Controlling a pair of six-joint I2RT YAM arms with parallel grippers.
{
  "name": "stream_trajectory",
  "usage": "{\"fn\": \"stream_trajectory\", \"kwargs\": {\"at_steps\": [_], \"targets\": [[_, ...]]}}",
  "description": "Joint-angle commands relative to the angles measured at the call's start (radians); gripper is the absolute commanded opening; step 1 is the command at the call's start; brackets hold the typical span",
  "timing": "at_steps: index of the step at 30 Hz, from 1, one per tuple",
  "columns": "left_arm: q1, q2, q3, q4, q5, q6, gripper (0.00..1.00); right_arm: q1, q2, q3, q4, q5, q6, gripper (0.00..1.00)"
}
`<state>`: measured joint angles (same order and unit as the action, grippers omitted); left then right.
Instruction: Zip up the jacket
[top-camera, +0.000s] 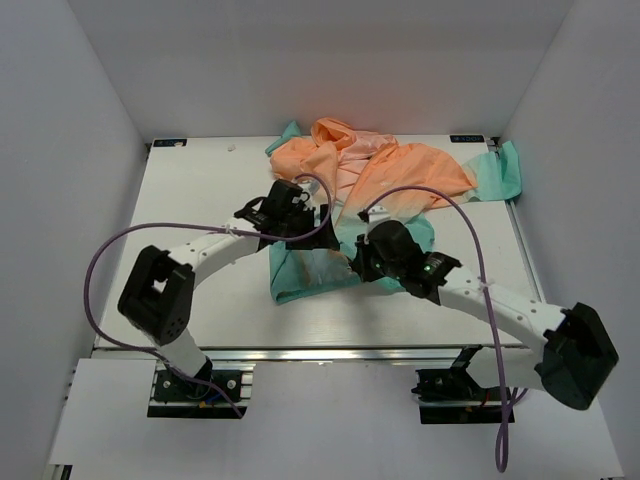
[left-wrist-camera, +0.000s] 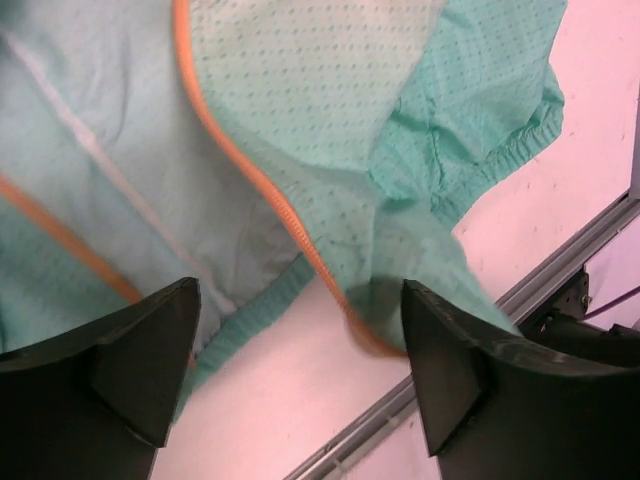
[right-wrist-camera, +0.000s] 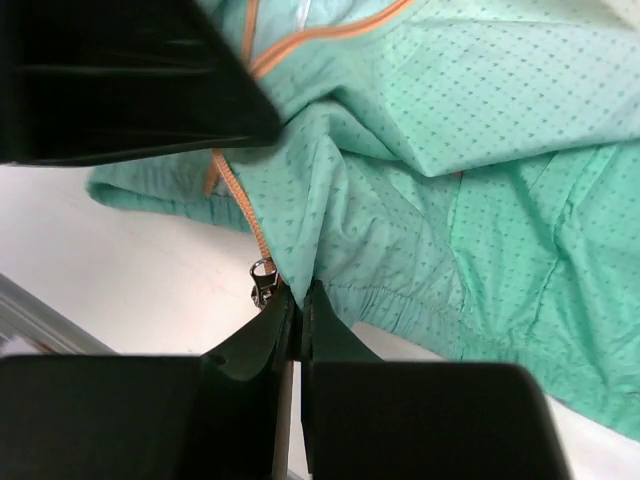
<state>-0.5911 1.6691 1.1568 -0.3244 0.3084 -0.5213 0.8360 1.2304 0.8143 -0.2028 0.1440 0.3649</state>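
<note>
White flat table (top-camera: 200, 190) holds crumpled thin peach-orange-to-teal jacket (top-camera: 390, 165) at its far middle, teal hem nearest. Left wrist: black left gripper (left-wrist-camera: 298, 300) fingers apart above the hem and orange zipper (left-wrist-camera: 250, 175), gripping nothing. Right wrist: black right gripper (right-wrist-camera: 300, 295) fingers together, pinching the hem edge just beside small metal zipper slider (right-wrist-camera: 262, 283).

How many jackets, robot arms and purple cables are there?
Jacket: 1
Robot arms: 2, the left arm and the right arm
Purple cables: 2, the left cable and the right cable
Total: 5
</note>
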Motion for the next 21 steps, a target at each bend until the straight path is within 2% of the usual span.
{"fn": "stream_trajectory", "kwargs": {"at_steps": [1,2,4,8,11,13,18,21], "targets": [[-0.004,-0.155,-0.049,-0.077,-0.055,-0.037,0.94,-0.009,-0.067,-0.091,0.072,-0.015,0.089,0.00],[-0.004,-0.176,-0.087,-0.067,-0.042,-0.043,0.97,-0.009,-0.074,-0.107,0.121,-0.017,0.120,0.00],[-0.004,-0.239,-0.121,-0.065,-0.025,-0.059,0.98,-0.015,-0.078,-0.126,0.157,-0.030,0.137,0.00],[-0.004,-0.298,-0.174,-0.134,-0.110,-0.080,0.98,-0.015,-0.029,-0.064,0.123,-0.041,0.109,0.00],[-0.004,-0.289,-0.170,-0.119,-0.109,-0.077,0.98,-0.015,0.012,-0.043,0.086,-0.087,0.046,0.00],[-0.004,-0.261,-0.158,-0.064,-0.060,-0.077,0.98,-0.011,0.012,-0.049,0.069,-0.110,0.000,0.00],[-0.009,-0.065,-0.045,-0.028,0.064,-0.085,0.96,0.006,-0.035,-0.102,0.026,-0.184,-0.067,0.00],[-0.035,0.054,-0.011,-0.018,0.113,-0.091,0.92,0.018,-0.071,-0.128,0.014,-0.201,-0.092,0.00]]}}
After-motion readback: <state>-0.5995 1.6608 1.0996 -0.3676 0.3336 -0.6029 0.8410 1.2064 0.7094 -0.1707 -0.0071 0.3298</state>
